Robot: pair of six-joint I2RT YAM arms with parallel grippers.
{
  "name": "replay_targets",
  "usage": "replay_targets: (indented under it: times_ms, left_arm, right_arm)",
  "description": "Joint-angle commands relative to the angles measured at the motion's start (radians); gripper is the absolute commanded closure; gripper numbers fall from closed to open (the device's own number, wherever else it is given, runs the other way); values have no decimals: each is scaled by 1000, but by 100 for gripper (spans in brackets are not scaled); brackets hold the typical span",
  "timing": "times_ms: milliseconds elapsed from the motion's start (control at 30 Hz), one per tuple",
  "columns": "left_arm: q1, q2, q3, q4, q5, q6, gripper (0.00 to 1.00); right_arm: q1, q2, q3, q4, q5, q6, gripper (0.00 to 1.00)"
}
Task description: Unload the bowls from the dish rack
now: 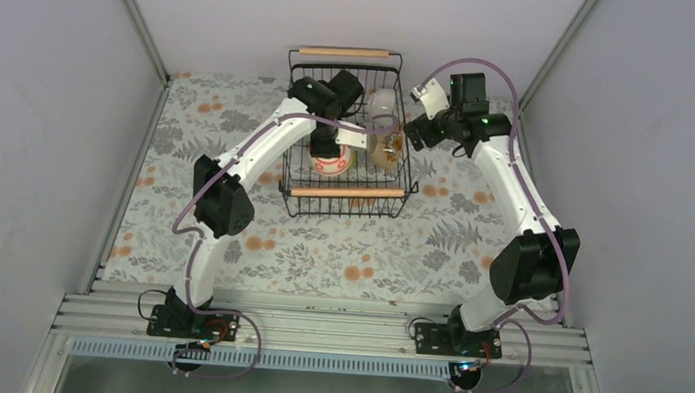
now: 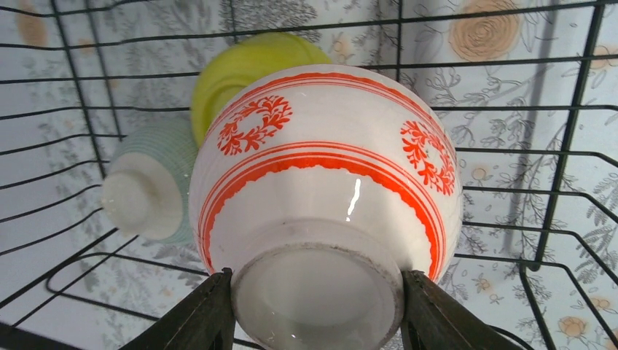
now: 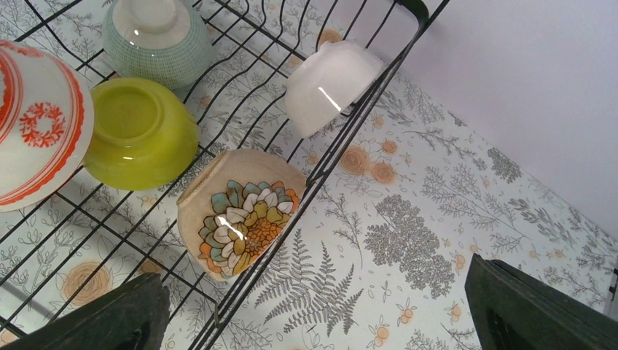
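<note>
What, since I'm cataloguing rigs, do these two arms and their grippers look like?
Both the left arm and the right arm have white links joined by bulky black joint housings, with a thin purple cable looping along each. The left gripper and right gripper each show two dark wedge-shaped fingers. A small green light glows near the right wrist.

Left gripper (image 2: 317, 295): jaws clamped on the base of the red-patterned bowl (image 2: 328, 182).
Right gripper (image 3: 324, 313): jaws spread wide.
</note>
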Motion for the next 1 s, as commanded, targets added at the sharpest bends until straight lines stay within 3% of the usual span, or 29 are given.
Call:
replay_targets:
  times_ms: [0, 467, 967]
  left_arm:
    - [9, -40, 82, 9, -38, -31, 92]
    - [81, -69, 211, 51, 20, -76, 93]
    - [219, -256, 97, 248, 116, -161, 93]
  right_arm:
    - [9, -44, -2, 17, -7, 10, 0]
    - [6, -62, -5, 16, -9, 24, 0]
    - [6, -66, -26, 22, -17, 30, 0]
